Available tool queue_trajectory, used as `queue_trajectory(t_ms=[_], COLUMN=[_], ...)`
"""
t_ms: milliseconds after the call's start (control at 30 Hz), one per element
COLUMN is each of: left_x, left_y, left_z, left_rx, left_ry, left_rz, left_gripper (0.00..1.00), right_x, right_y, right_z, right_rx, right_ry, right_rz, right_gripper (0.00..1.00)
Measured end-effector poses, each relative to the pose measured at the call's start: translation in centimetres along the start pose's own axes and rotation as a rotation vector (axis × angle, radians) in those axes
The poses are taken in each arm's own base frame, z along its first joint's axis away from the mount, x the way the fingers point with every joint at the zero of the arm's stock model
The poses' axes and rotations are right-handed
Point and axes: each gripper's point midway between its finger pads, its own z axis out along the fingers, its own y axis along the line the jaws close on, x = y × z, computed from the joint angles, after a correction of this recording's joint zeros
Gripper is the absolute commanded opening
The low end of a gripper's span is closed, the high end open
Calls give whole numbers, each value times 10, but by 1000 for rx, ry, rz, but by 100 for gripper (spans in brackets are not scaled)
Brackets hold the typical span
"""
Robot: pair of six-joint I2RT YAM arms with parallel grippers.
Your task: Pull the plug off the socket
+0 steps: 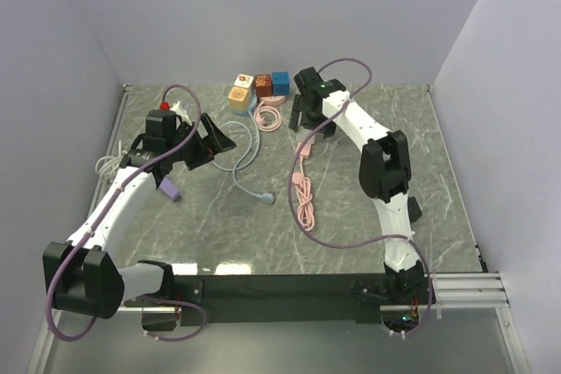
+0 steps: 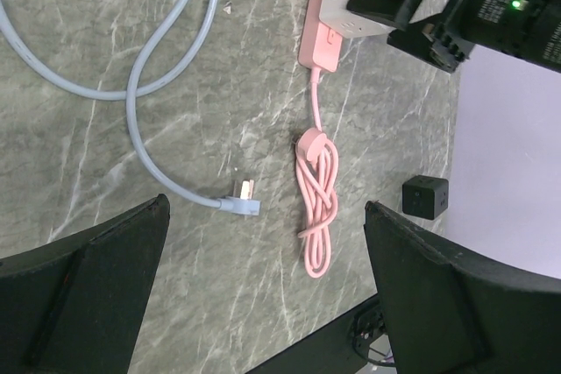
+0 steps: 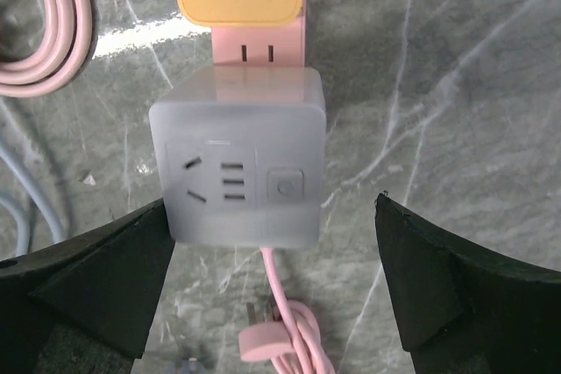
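Even, diffuse overhead lighting, bright throughout. Glare: a white band on the desk (image 1: 421,181) at its near edge in the top view, a streak in the right wrist view. Shadows soft. The right arm's fingers (image 3: 88,286), nearest the lens, read dark and slightly soft-edged.

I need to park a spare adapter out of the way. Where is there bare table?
Bare marble between the right arm and the table's right edge, save a small black cube; also the near strip in front of the blue cable's plug. Crowded at back centre: cube sockets, pink cord.
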Motion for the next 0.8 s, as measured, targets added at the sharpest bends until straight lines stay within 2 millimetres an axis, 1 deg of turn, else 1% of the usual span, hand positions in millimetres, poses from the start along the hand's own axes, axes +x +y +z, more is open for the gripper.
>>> queue_trajectory(t_ms=[67,100,167,200,267,300,367,400,500,600,633,700,800], left_x=[1,1,1,2,6,9,13,15,21,24,26,27,31], left_y=[1,1,1,2,5,8,12,14,19,20,19,15,9], left_z=[0,0,0,0,-1,0,1,1,3,6,7,10,21], left_rx=[-2,-4,-5,-5,-10,-14,-21,-24,-31,-22,-14,0,24], left_ry=[2,3,3,3,8,12,21,26,38,45,47,53,70], left_rz=[-1,-2,-2,-2,-5,-8,-13,-16,-23,-27,-27,-30,-28], left_gripper=[99,99,99,99,99,99,99,99,99,99,99,99,99], right_x=[2,1,0,1,0,0,0,0,2,5,10,17,37], right_y=[2,3,3,3,6,6,5,5,3,-3,-3,-10,-15], right_z=[6,9,13,14,14,14,15,15,14,11,8,4,-8], right_rx=[3,2,3,2,-14,-19,-27,-34,-72,-155,-194,-246,-333], right_ry=[9,10,13,15,19,20,27,27,26,29,33,46,78], right_rz=[-2,-2,1,3,6,7,14,16,19,15,4,-8,-55], right_gripper=[93,87,82,68,45,27,10,0,0,0,0,0,0])
